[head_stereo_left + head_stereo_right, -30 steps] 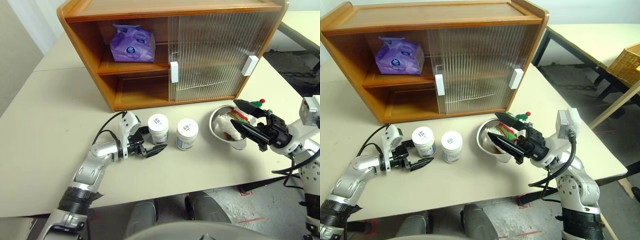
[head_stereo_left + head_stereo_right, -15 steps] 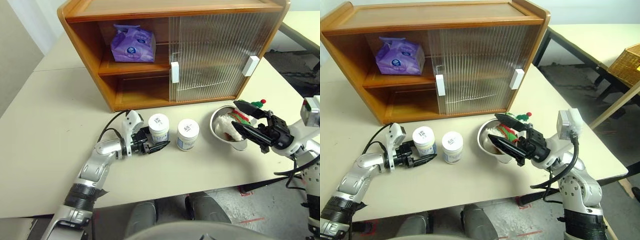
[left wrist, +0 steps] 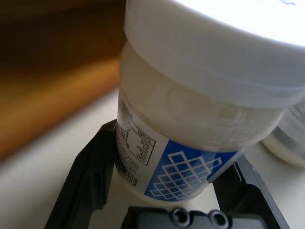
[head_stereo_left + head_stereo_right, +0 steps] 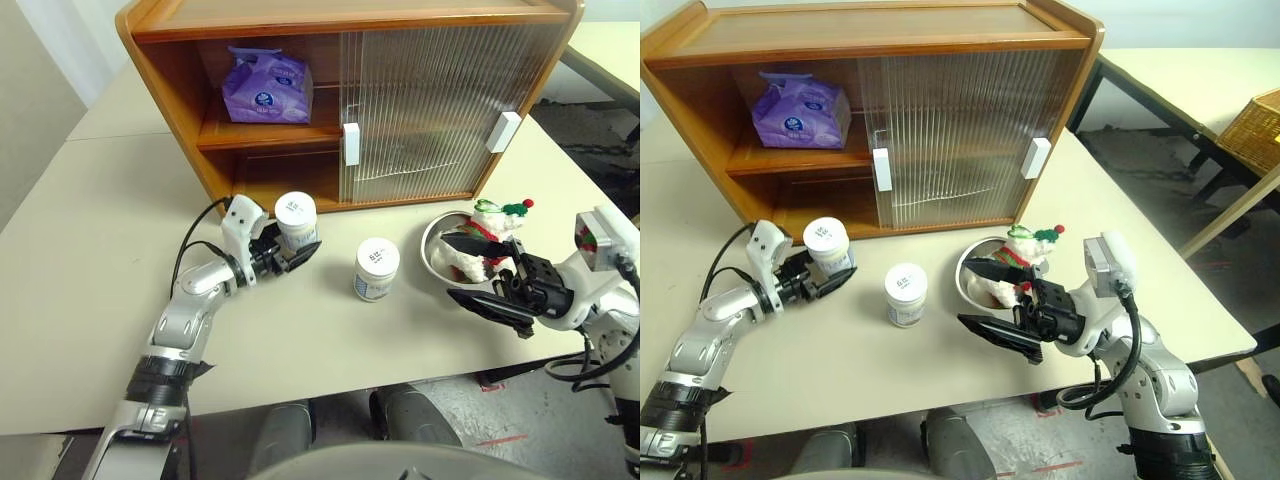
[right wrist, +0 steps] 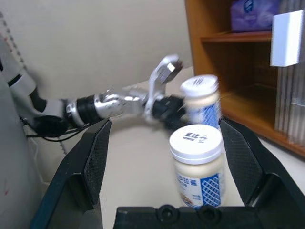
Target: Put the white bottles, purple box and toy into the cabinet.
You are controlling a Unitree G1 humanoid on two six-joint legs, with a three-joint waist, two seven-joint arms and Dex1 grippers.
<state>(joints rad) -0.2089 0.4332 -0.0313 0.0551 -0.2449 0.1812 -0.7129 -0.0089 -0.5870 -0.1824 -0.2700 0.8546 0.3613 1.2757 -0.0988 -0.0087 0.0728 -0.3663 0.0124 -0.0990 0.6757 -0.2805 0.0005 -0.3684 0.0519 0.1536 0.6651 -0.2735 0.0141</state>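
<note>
White bottle [image 4: 295, 219] between left tool [image 4: 290, 252] fingers

two white bottles [image 4: 295, 218] [image 4: 375, 270], one purple box [image 4: 266, 85], one toy [image 4: 487, 235], one cabinet [image 4: 250, 25]

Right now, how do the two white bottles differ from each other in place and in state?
The first white bottle is gripped between the fingers of the left gripper, near the cabinet, by its open lower shelf. The second white bottle stands free and upright on the table, beside the steel bowl, with no gripper touching it. They share the same size, white lid and blue-printed label.
</note>
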